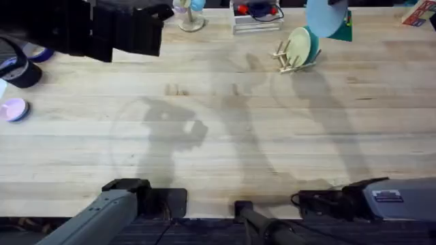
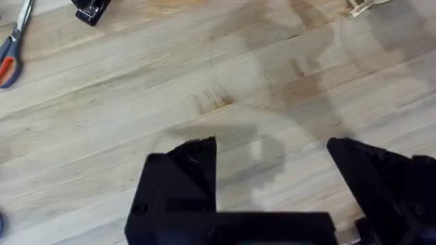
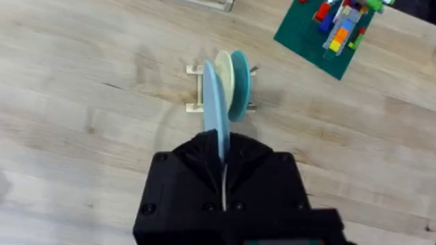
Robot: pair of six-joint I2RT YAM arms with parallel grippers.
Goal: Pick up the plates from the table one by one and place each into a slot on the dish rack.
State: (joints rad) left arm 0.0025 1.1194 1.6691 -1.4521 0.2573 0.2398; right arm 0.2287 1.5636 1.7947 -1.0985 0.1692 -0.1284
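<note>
The dish rack stands at the table's back, a little right of centre, with a cream-yellow plate upright in a slot and a teal plate right behind it. In the right wrist view my right gripper is shut on the rim of a light blue plate, held on edge above the rack, the cream plate and the teal plate. The blue plate hangs low over the rack. My left gripper is open over bare wood, and its arm looms dark at the far left.
A pink disc and dark tape rolls lie at the left edge. A white wire tray sits at the back. A green baseplate with bricks lies beyond the rack. Scissors lie near the left gripper.
</note>
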